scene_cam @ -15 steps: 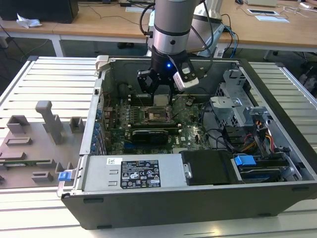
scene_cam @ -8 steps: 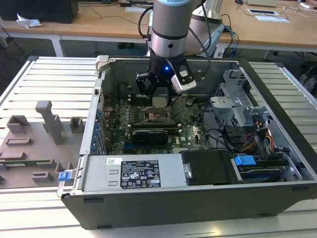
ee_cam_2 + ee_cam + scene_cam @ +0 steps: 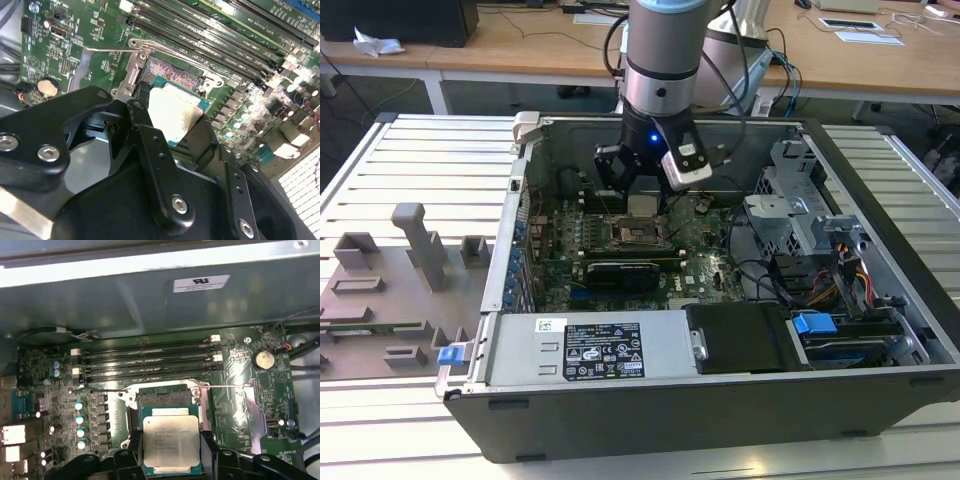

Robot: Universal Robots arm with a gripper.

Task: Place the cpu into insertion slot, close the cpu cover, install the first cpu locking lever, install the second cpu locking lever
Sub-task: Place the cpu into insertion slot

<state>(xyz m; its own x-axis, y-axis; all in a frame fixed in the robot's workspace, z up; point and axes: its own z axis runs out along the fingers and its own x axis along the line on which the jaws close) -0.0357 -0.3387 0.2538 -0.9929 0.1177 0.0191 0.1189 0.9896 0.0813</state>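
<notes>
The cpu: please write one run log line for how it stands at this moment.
gripper: shut on cpu | cpu: over insertion slot, not yet seated | insertion slot: uncovered

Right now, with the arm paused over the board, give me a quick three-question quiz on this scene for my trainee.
1. True or false: the gripper clamps the cpu by two opposite edges.
2. Pick one. The insertion slot is: A) filled, with a chip seated in it; B) uncovered, with nothing seated in it; C) hidden under a fan.
3. Short answer: in the first wrist view, how many thin wire levers stick out sideways from the slot?

Key: 1 true. 2 B; the chip is held just off the slot. 3 two, one on each side.
</notes>
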